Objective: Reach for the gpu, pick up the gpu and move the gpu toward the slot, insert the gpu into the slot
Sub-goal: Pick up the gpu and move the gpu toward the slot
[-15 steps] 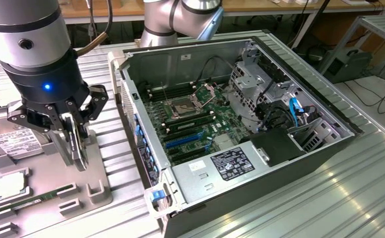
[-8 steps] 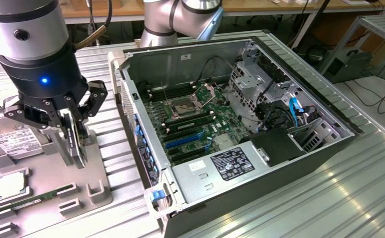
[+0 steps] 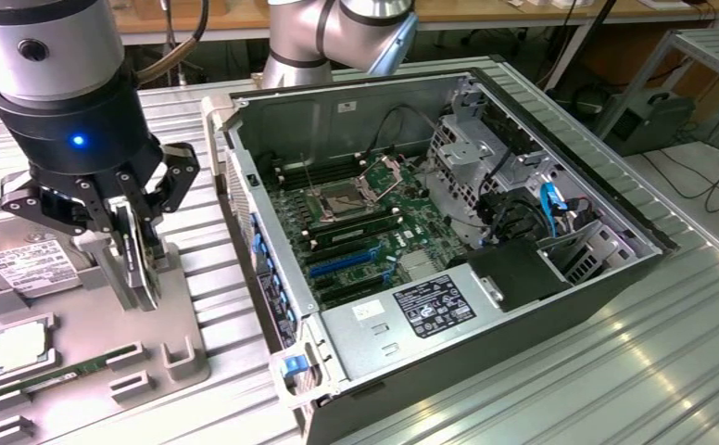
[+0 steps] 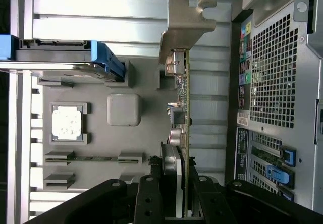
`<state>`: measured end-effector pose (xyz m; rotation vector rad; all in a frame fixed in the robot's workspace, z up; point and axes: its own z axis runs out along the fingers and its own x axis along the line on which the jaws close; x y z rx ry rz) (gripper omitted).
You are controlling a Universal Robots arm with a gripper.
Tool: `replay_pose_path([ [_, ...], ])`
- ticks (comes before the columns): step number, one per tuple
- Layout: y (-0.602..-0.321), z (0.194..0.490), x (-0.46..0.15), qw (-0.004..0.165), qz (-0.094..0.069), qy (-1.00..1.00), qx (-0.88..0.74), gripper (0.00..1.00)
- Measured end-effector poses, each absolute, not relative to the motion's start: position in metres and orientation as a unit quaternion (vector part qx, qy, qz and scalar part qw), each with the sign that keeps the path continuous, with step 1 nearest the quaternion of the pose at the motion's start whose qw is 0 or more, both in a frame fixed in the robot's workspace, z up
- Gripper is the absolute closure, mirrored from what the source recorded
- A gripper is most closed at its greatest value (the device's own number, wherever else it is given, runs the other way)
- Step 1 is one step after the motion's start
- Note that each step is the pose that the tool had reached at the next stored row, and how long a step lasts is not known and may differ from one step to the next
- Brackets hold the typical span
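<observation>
The gpu [image 3: 147, 280] is a thin dark card standing on edge over the grey fixture tray [image 3: 100, 343] at the exterior view's left. My gripper [image 3: 137, 252] comes down on it from above, a finger against each face, shut on the card. In the wrist view the gpu [image 4: 185, 103] appears edge-on, its silver bracket [image 4: 184, 24] at the far end and my gripper [image 4: 179, 199] clamped around the near end. I cannot tell whether the card is lifted off the tray. The blue slots [image 3: 341, 262] lie on the motherboard inside the open computer case [image 3: 582, 278].
On the tray sit a silver hard drive [image 3: 26, 264], a square processor [image 3: 19, 345] and a slim memory stick [image 3: 63, 375]. The case's perforated rear panel [image 4: 272, 72] rises right beside the gpu. Cables and a drive cage [image 3: 545, 213] crowd the case's far side.
</observation>
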<state>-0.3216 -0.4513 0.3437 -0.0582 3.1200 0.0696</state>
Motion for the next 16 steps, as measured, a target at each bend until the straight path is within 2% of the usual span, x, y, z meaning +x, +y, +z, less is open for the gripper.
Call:
replay_pose_path([
  [12, -0.451, 0.353, -0.322, 0.01, 0.022, 1.0, -0.019, 0.72],
  [16, -0.451, 0.385, -0.322, 0.01, 0.022, 1.0, -0.019, 0.72],
])
